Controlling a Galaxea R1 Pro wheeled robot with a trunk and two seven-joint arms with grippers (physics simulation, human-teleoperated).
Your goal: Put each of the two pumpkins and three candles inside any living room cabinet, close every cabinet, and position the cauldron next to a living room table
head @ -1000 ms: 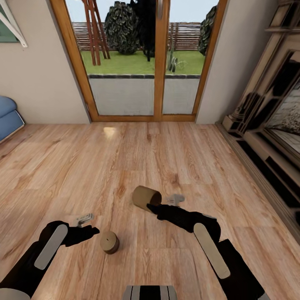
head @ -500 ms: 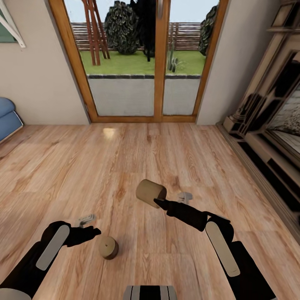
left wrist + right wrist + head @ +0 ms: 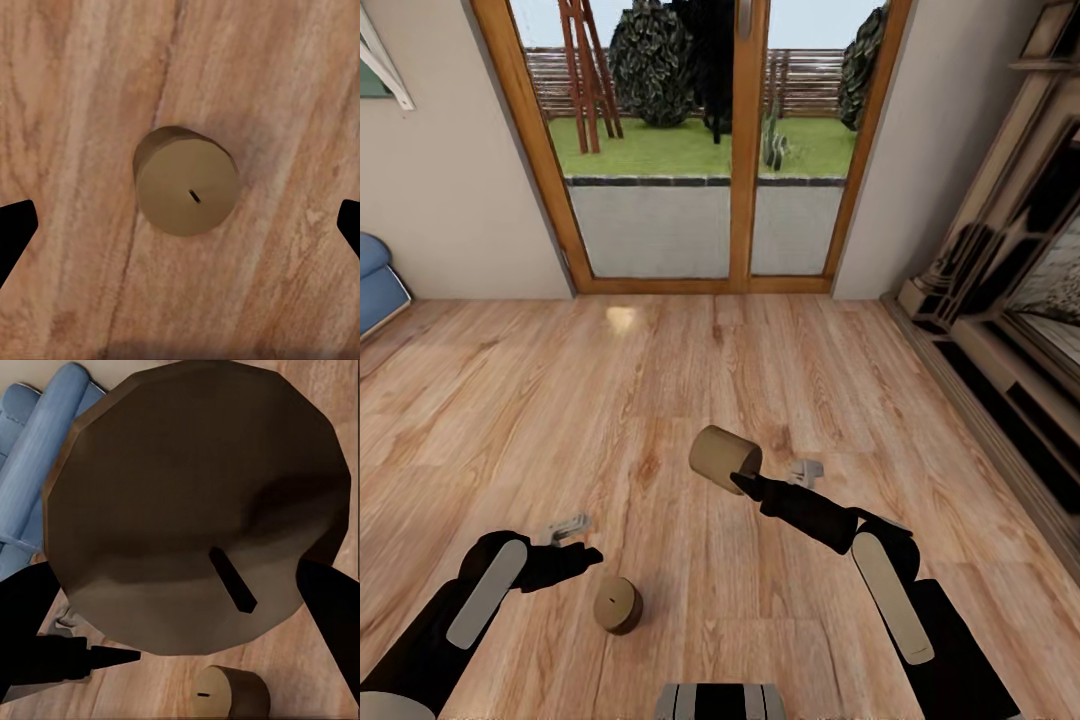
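My right gripper [image 3: 743, 480] is shut on a tan candle [image 3: 724, 455], held tilted above the plank floor; in the right wrist view the candle's wick end [image 3: 195, 502] sits between the dark fingers [image 3: 30, 607]. A second candle [image 3: 618, 605] stands upright on the floor just right of my left gripper [image 3: 575, 540]. That gripper is open: in the left wrist view this candle [image 3: 187, 180] lies below, between widely spread fingertips [image 3: 15, 232]. The beige cabinet [image 3: 1000, 370] runs along the right wall.
Wood-framed glass doors [image 3: 700, 150] fill the far wall. A corner of the blue sofa [image 3: 375, 280] shows at the left edge and also in the right wrist view [image 3: 37, 472]. Open plank floor [image 3: 660, 380] lies between me and the doors.
My right gripper has lifted the tan candle higher and drawn it slightly right. The view has shifted a little, so the floor candle sits lower in the picture. The left gripper has held still.
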